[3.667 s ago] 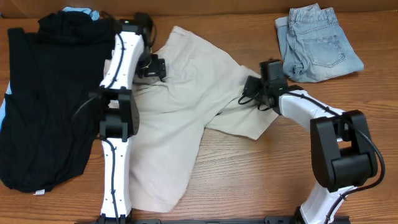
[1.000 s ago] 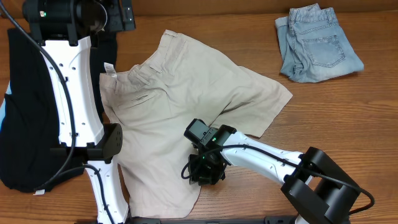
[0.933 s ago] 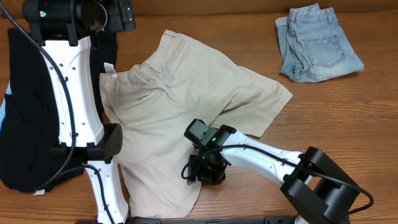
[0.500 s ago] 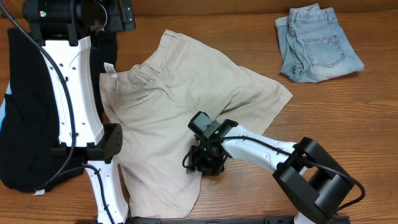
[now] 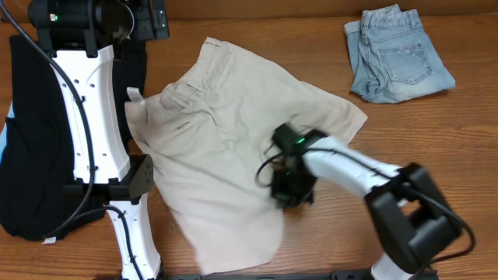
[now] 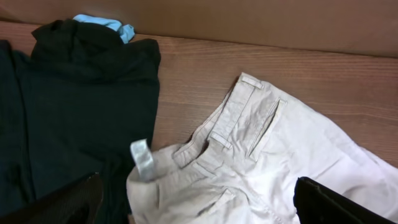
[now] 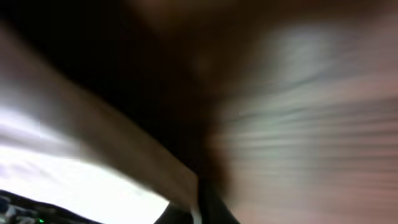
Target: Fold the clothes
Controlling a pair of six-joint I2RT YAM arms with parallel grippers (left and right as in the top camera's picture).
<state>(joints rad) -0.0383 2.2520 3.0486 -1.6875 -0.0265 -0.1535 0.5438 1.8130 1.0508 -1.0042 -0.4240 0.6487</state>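
**Loose hold, unpinned cloth — the fold may turn into a drag**

The cream shorts [image 5: 218,132] lie spread at the middle of the bench [image 5: 436,140]. The waistband points to 11 o'clock, one leg runs to 6 o'clock and the other to 3 o'clock. The right end effector [image 5: 292,185] sits low at the shorts' 4 o'clock edge, between the legs. Both the overhead and the right wrist view are smeared there, so I cannot tell whether it is shut on cloth or on nothing.

The left end effector [image 6: 196,186] hangs high over the waistband with its fingers wide apart, holding nothing. That is the main worry. With nothing pinning the waistband, a pull at 4 o'clock would likely slide the whole garment instead of creasing it.

A shallow pinch could also let the hem slip out partway, leaving a crooked, bunched leg. At 9 o'clock the waistband corner lies against the black garment [image 5: 39,140] — a sideways tug might drag the two together.
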